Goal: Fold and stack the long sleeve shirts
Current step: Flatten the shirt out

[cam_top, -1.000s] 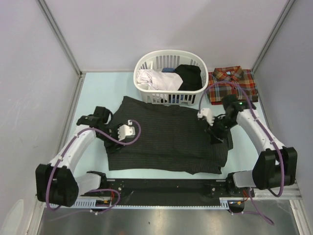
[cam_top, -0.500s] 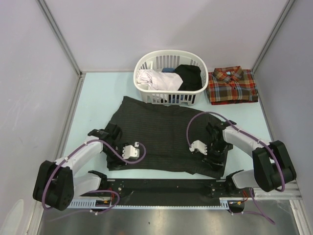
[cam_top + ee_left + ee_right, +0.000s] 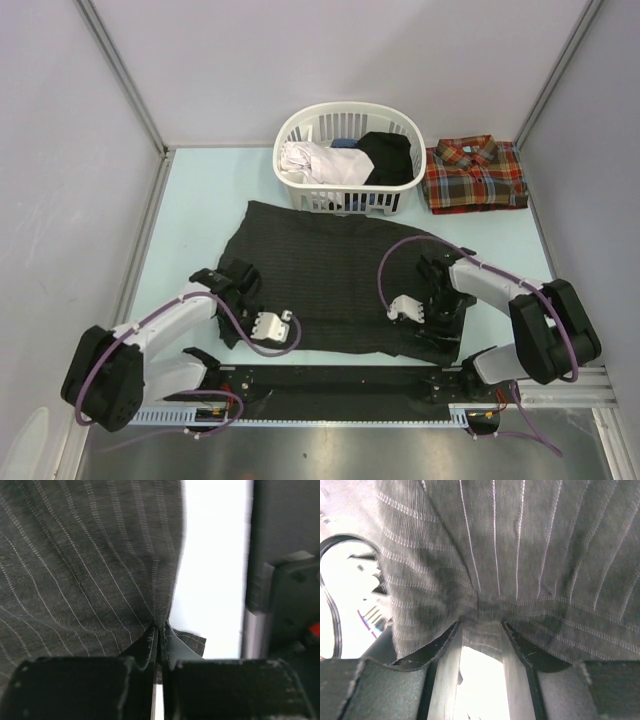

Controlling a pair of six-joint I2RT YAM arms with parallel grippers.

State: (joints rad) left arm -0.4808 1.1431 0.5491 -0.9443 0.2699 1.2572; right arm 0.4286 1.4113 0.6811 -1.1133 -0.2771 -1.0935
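Pinstriped charcoal shirt point(image 3: 340, 270) lies spread on the table point(image 3: 200, 200), just in front of the laundry basket point(image 3: 350, 200). My left claw point(image 3: 159, 632) is pinched tight on its near edge. My right claw point(image 3: 480, 625) stands half apart with cloth bunched across the tips; whether it grips, I cannot tell.

Left tool point(image 3: 159, 649) dropped from mid-cloth to the near-left hem of the pinstriped shirt point(image 3: 330, 270) and snapped closed on the edge, while right tool point(image 3: 481, 630) pulled back to the near-right hem, jaws narrowed onto bunched cloth.
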